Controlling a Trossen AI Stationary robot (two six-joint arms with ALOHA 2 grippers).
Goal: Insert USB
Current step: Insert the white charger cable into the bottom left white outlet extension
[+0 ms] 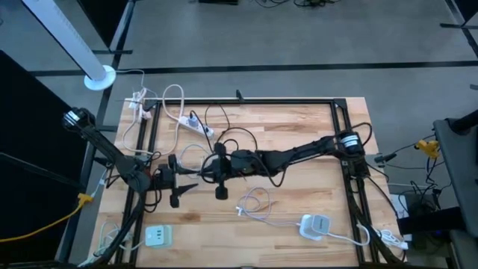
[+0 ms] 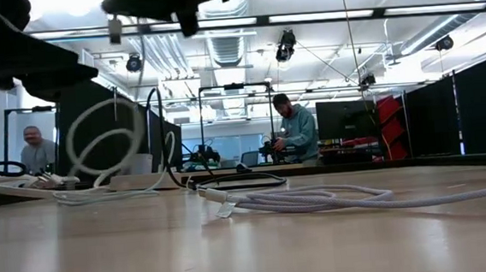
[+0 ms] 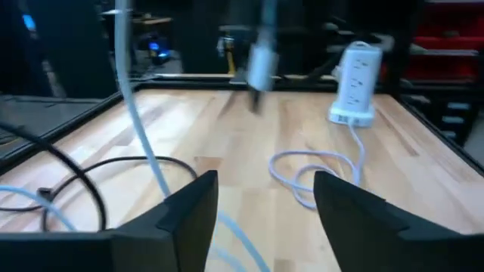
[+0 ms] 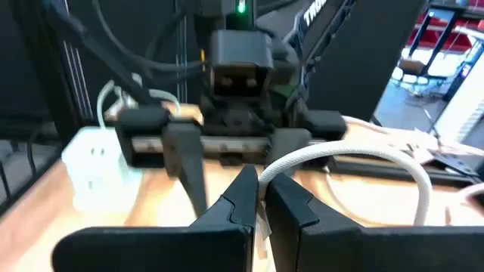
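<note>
L gripper (image 1: 179,181) sits over the left-centre of the light wooden slatted tabletop (image 1: 299,127), dark fingers (image 3: 189,208) spread wide w/ nothing between them. R gripper (image 1: 218,176) reaches across from the right side to mid-table, facing the L one and just apart from it; its fingers (image 4: 238,198) are pinched nearly closed on a thick white USB cable (image 4: 355,155) that arcs off to one side — plug end itself hidden btwn the fingertips, can't tell its orientation. White tower-shaped charging hub (image 1: 316,225) stands near the front-right table edge, well apart from both grippers, its cord looping loosely toward centre. White square wall adapter (image 1: 157,236) lies at front left; white power strip (image 1: 196,124) at back left. Low view: two people (image 2: 296,130) in the room beyond.
</note>
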